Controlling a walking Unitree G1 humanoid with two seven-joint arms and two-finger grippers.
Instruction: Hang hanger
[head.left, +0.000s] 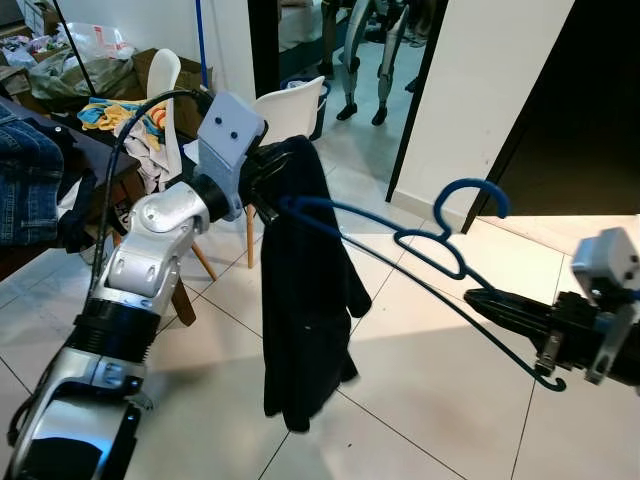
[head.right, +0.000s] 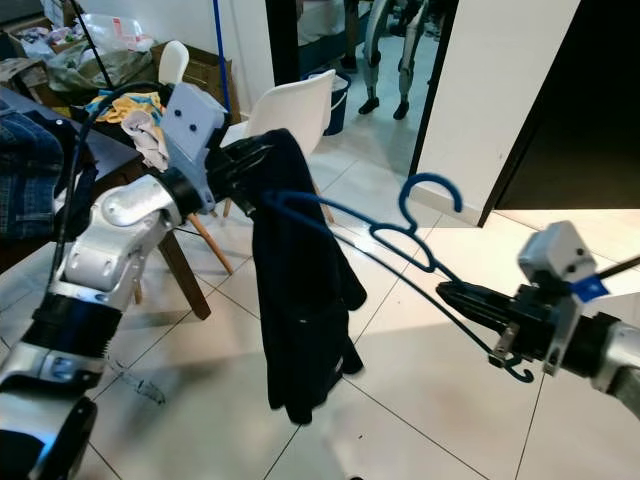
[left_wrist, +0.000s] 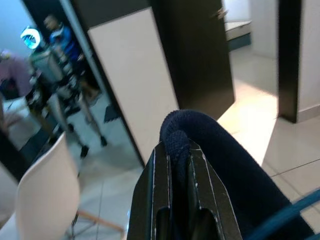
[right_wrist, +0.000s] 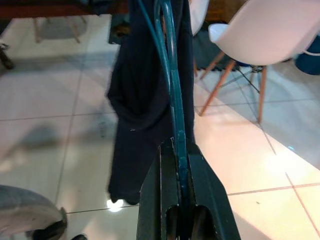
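Observation:
A blue wire hanger (head.left: 440, 240) stretches across the middle of the head views, hook up. Its far arm reaches in front of a dark navy garment (head.left: 305, 300) that hangs limp over the tiled floor. My left gripper (head.left: 262, 180) is shut on the garment's top fold, and the left wrist view shows navy cloth (left_wrist: 225, 160) bulging between the black fingers (left_wrist: 155, 175). My right gripper (head.left: 475, 298) is shut on the hanger's upper wire near its other end. In the right wrist view the wire (right_wrist: 172, 75) leads from the fingers straight to the garment (right_wrist: 142, 100).
A white chair (head.left: 290, 110) stands just behind the garment, with a second one (head.left: 165, 70) further left. A dark table with jeans (head.left: 30, 180) and clutter fills the left side. A white wall (head.left: 480, 90) and a dark doorway stand at right. Robot legs (head.left: 365, 50) are at the back.

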